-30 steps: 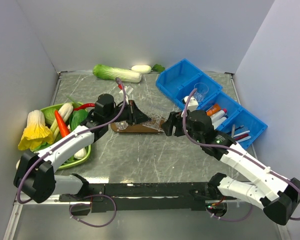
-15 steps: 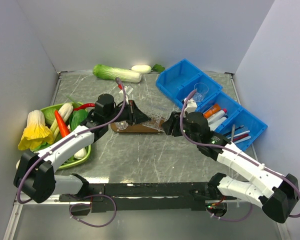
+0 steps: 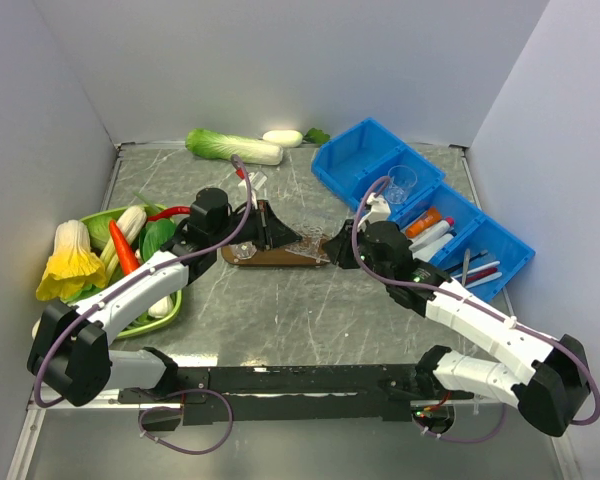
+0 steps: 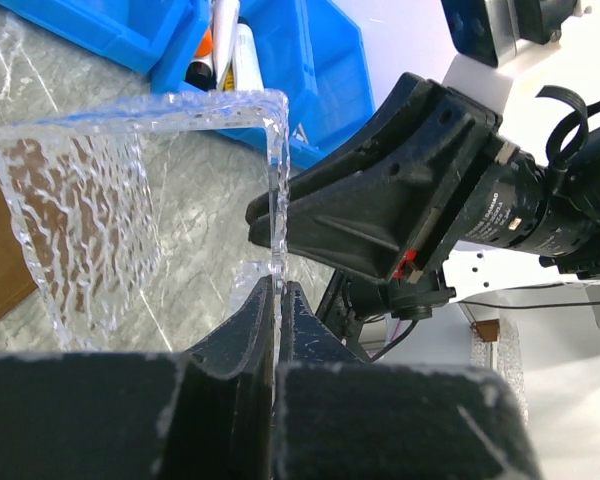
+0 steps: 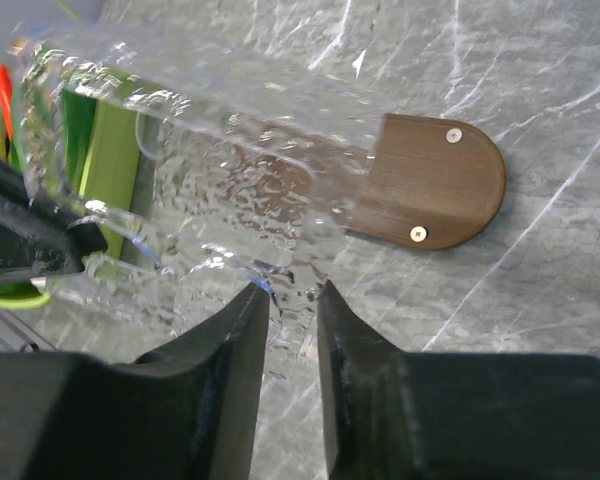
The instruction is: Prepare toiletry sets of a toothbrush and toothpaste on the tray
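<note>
**Tray and a clear cup, with two arms at work**

Tray (image 3: 280,258) is the brown board lying flat in the middle of the surface (image 3: 280,320). Both arms meet over it. A clear cup (image 5: 230,180) lies on its side above the board. It may be more than one cup stuck together, but the bumpy plastic makes that hard to tell.

The left end effector (image 4: 278,285) is closed tight on the thin wall of the clear cup. The right end effector (image 5: 292,295) has its fingers close together, one on each side of the cup's edge. I cannot tell if they are squeezing it yet.

The orange toothpaste (image 3: 427,220) is not on the board. It lies in the blue bins (image 3: 352,165) on the right, next to some white tubes. Thin sticks (image 3: 477,268) lie in the next part of the bin, too small to say which one is a toothbrush.

The job right now looks like getting a cup ready to stand on the board. To do it well, the right fingers should take the edge firmly but softly, because the plastic is thin and can bend or slip. Then the arms should move slowly and in a straight line, so the cup does not pop away. The cup should end up standing with its open side up, and the board should not get bumped.
</note>
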### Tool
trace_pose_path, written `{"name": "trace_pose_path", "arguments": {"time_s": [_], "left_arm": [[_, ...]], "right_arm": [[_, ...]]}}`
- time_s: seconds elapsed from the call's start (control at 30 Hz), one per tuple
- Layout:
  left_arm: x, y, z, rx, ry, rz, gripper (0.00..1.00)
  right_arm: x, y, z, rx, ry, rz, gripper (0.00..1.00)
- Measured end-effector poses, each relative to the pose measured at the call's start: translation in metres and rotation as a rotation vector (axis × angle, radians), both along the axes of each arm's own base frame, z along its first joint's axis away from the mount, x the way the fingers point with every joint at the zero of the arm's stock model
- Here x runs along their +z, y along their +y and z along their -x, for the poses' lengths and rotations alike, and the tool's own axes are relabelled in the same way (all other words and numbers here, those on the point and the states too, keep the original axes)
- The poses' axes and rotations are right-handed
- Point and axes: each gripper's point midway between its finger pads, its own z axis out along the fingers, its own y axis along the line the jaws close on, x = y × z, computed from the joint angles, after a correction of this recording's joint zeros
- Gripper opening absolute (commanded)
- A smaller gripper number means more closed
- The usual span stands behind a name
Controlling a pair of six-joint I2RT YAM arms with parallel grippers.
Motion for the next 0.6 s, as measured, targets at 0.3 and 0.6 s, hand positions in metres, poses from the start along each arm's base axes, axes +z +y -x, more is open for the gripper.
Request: {"name": "trace_pose_path", "arguments": {"time_s": [0.3,0.6], "left_arm": [[-0.004,0.002,-0.002,0.008,-0.012,-0.023,0.19],[-0.004,0.013,-0.011,0.09,-0.084,-0.108,0.84]], "right_arm": [[0.002,-0.001,-0.004,-0.036,0.005,-0.025,0.0],[-0.002,-0.011,0.0,-0.058,0.019,0.004,0.0]]}}
